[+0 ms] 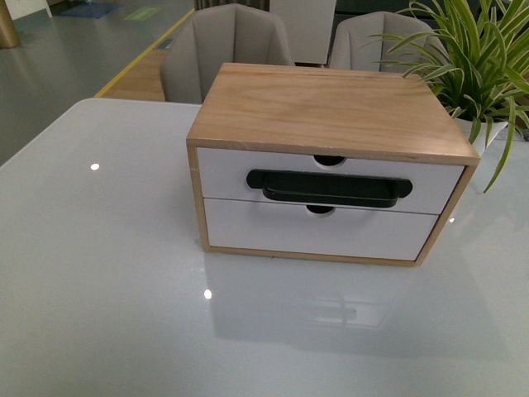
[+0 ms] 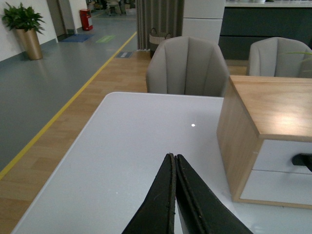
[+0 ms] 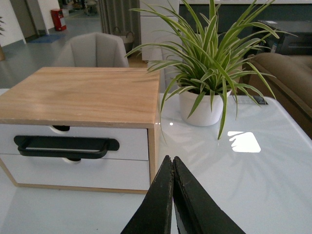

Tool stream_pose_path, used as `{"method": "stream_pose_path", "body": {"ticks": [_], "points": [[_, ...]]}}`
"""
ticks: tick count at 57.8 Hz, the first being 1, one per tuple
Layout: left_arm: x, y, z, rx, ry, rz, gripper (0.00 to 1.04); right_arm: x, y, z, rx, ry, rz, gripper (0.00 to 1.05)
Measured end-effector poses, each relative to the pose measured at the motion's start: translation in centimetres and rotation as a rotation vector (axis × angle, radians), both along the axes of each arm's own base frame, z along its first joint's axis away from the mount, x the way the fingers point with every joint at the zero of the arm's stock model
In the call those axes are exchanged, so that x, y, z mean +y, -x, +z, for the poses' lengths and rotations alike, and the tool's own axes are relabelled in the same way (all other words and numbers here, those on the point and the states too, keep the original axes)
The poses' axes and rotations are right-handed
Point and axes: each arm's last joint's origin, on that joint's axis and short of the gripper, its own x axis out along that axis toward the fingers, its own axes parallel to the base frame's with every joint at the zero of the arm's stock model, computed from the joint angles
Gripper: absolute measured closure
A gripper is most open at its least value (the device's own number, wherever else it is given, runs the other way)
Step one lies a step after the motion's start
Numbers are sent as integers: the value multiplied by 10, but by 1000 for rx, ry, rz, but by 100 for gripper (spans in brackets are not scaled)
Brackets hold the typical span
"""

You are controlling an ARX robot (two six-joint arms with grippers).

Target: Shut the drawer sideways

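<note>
The drawer (image 1: 331,180) with the black bar handle (image 1: 329,188) sits flush in the top slot of the wooden cabinet (image 1: 322,107), which stands mid-desk (image 1: 99,289) before you, open white surface spreading in front and to its left. Your left end effector (image 2: 174,195) and right end effector (image 3: 172,195) both hang pressed together, empty, flanking the cabinet's corners. A potted plant (image 3: 204,73) stands near the cabinet's right edge.

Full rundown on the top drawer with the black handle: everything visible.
The drawer is the upper of two in a light wood cabinet on the white table. White front panel, long black bar handle across the middle, half-round notch in the top edge. It looks pushed in, front about flush with the cabinet frame. Neither pincer touches it.
</note>
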Motion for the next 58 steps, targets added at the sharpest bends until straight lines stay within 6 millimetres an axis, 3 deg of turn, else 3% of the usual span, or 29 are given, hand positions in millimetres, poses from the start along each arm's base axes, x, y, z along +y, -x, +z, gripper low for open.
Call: {"method": "stream_pose_path", "body": {"ticks": [13,58], "points": [[0,17,-14,5,-1,0,103,0,11,3,-11,0,0,103],[0,48,-5,-23,-1,1,103,0,39,1,-6,0,0,103]]}}
